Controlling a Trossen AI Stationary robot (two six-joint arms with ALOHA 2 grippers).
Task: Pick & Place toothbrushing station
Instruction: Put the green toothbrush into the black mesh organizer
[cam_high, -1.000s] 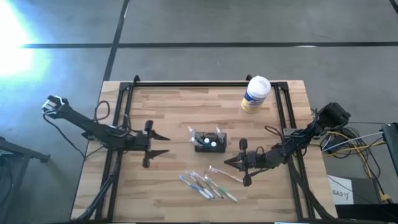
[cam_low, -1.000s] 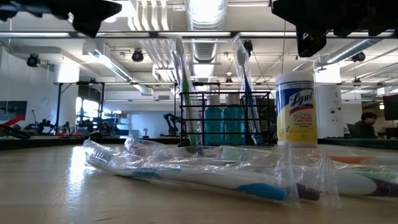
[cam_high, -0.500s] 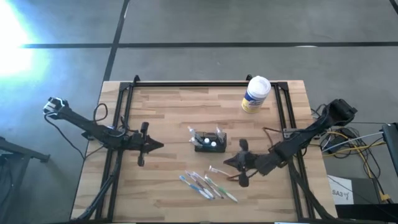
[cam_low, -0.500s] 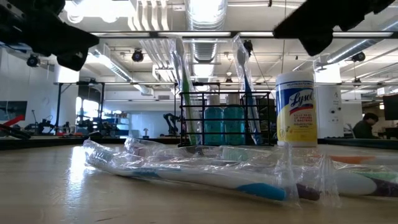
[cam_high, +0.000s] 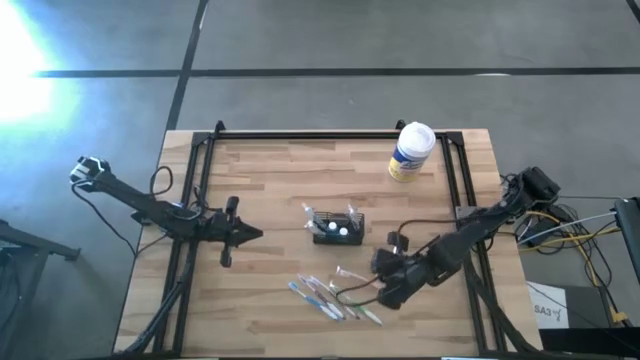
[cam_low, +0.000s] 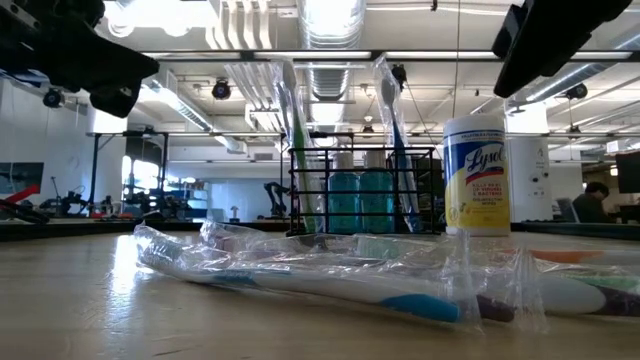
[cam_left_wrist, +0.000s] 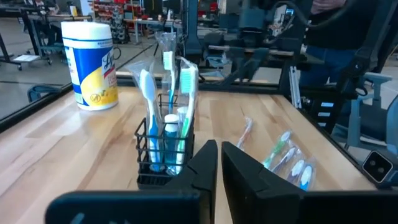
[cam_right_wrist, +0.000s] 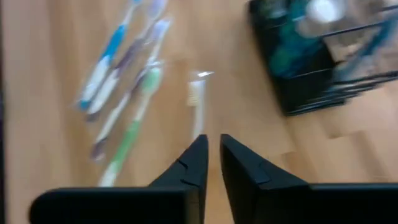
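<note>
The toothbrushing station (cam_high: 335, 227) is a small black wire holder. It stands on its base at the table's middle and holds wrapped toothbrushes and small bottles; it also shows in the low view (cam_low: 365, 200) and both wrist views (cam_left_wrist: 163, 158) (cam_right_wrist: 311, 56). My left gripper (cam_high: 258, 235) (cam_left_wrist: 219, 155) hangs level and shut to the station's left, pointing at it and apart from it. My right gripper (cam_high: 385, 297) (cam_right_wrist: 213, 146) slants down to the near right of the station, over a lone wrapped toothbrush (cam_right_wrist: 198, 106). Only a narrow slit shows between its fingers, with nothing in it.
Several wrapped toothbrushes (cam_high: 330, 297) (cam_right_wrist: 124, 93) lie loose near the table's front edge. A white-and-yellow wipes canister (cam_high: 411, 152) (cam_low: 478, 175) stands at the far right. Black frame rails (cam_high: 200, 200) run along the table's left, right and far sides.
My left gripper has shut, sunk and drawn back a little toward the table's left edge, then kept still. My right gripper has tipped from level to slanting steeply down, rolled, and moved toward the near edge over the loose toothbrushes. The station has not moved.
</note>
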